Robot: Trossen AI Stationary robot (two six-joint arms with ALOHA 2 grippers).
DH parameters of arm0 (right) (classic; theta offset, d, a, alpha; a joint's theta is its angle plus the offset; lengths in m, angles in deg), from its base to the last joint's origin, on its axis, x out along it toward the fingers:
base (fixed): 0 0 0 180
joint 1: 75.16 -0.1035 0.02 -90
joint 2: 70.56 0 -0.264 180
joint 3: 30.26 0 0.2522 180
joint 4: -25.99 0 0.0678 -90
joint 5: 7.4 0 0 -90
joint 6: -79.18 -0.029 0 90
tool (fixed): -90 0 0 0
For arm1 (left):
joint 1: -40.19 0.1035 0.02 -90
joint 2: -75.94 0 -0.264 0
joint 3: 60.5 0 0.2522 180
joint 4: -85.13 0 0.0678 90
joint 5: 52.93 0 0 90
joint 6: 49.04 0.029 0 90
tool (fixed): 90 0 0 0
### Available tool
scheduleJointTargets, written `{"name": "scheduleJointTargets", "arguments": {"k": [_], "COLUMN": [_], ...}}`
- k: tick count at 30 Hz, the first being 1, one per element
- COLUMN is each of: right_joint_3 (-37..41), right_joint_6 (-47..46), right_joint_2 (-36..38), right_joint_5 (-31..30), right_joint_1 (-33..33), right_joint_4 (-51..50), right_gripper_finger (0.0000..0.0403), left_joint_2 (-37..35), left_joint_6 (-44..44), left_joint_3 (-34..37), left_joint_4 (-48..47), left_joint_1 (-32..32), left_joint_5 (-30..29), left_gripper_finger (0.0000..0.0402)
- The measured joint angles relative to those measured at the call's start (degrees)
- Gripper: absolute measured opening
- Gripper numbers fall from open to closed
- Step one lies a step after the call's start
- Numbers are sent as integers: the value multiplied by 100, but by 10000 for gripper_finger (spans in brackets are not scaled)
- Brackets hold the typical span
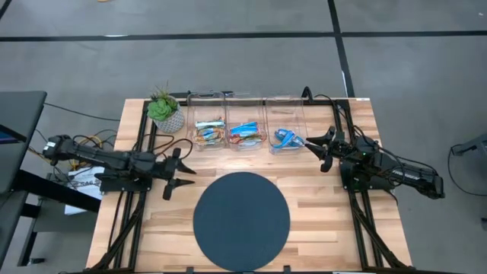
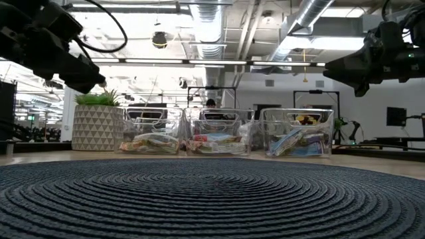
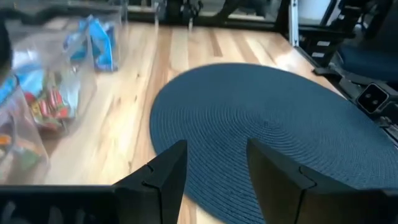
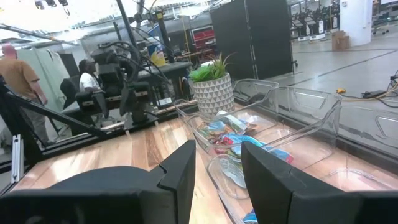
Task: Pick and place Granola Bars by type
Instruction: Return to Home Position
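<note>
The granola bars lie sorted in three clear bins along the table's far side. Multicoloured bars fill the left bin, blue and red ones the middle bin, and bright blue ones the right bin. My left gripper hovers open and empty at the table's left, beside the round dark mat; the left wrist view shows nothing between its fingers. My right gripper stands mostly shut and empty just right of the right bin, its fingers pointing level along the row of bins.
A potted plant in a patterned white pot stands at the far left, next to the left bin. The woven mat covers the table's near middle. Bare wood shows between the mat and the bins. People sit at desks beyond the table.
</note>
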Motion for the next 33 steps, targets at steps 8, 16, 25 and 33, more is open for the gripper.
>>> {"name": "scheduleJointTargets", "arguments": {"k": [8,16,25,33], "right_joint_3": [0,0,0,0], "right_joint_6": [0,0,0,0], "right_joint_2": [0,0,0,-2], "right_joint_5": [0,0,0,2], "right_joint_1": [-2,-2,-2,0], "right_joint_4": [1,1,-1,-1], "right_gripper_finger": [123,123,123,123], "left_joint_2": [-875,-1347,-1722,-2278], "left_joint_6": [52,268,398,491], "left_joint_3": [338,340,340,637], "left_joint_4": [7,-24,-17,267], "left_joint_1": [0,0,0,0], "left_joint_5": [-18,-33,77,132], "left_gripper_finger": [160,160,160,160]}}
